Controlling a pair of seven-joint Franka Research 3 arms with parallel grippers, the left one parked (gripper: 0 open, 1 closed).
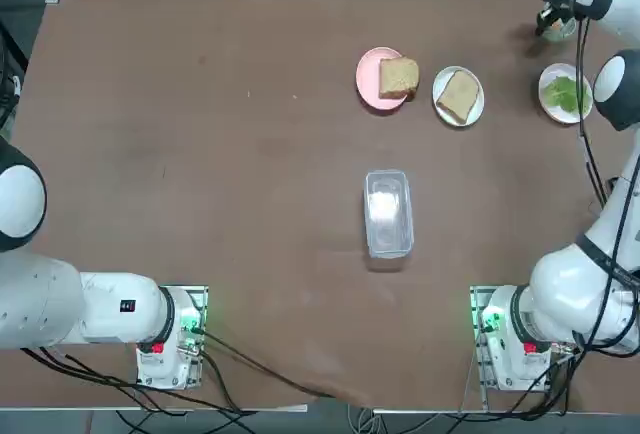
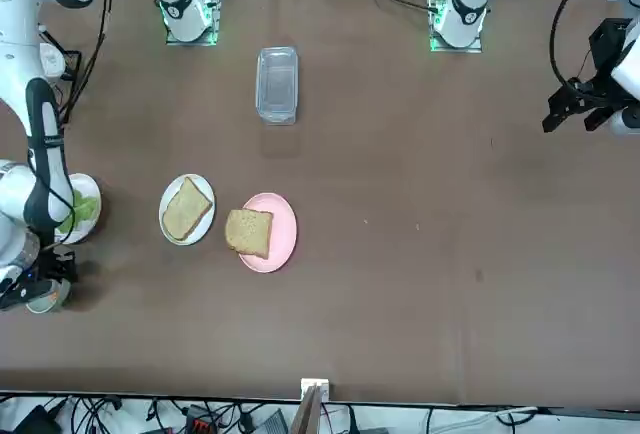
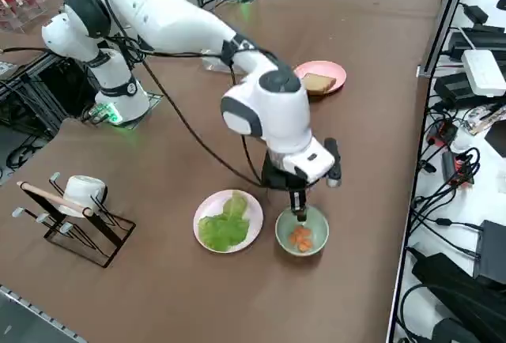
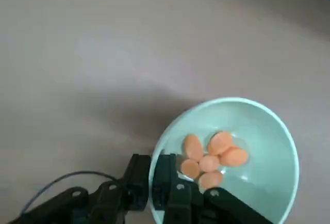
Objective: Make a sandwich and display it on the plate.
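Note:
My right gripper reaches down at the table's far right corner, its fingers shut on the rim of a pale green bowl. The bowl holds several orange slices. Beside the bowl lies a white plate with green lettuce. One bread slice lies on a small white plate. A second bread slice lies on a pink plate. No stacked sandwich is in view.
A clear plastic box stands mid-table. In the right side view, a black rack with a white cup sits near the table's corner. Cables and devices line the table's edge.

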